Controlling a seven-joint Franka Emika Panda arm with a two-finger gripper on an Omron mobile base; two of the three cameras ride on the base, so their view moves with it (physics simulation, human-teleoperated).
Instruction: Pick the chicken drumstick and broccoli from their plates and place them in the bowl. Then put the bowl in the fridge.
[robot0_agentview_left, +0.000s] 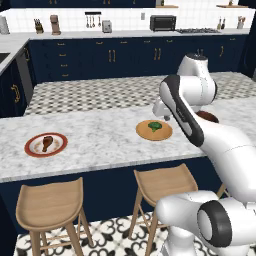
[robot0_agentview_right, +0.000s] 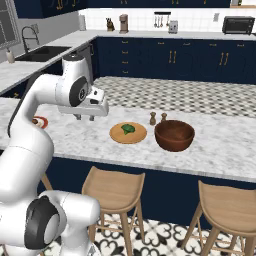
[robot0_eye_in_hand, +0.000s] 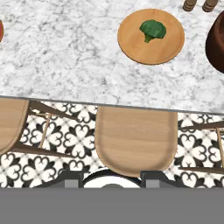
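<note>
Jaws state open. Broccoli (robot0_eye_in_hand: 152, 30) on tan plate (robot0_eye_in_hand: 131, 43) nr counter edge (robot0_eye_in_hand: 87, 103); bowl (robot0_agentview_right: 174, 135) just beside.

Wooden stools (robot0_agentview_left: 52, 202) under marble counter (robot0_agentview_left: 100, 137)

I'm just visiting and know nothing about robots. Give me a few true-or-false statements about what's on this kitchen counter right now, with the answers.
1. The broccoli lies on the tan plate. True.
2. The chicken drumstick is already in the bowl. False: it lies on the red-rimmed plate.
3. The end effector is gripping the broccoli. False: it hangs above the counter, holding nothing.
4. The bowl stands beside the tan plate. True.
5. Wooden stools stand along the counter. True.
</note>
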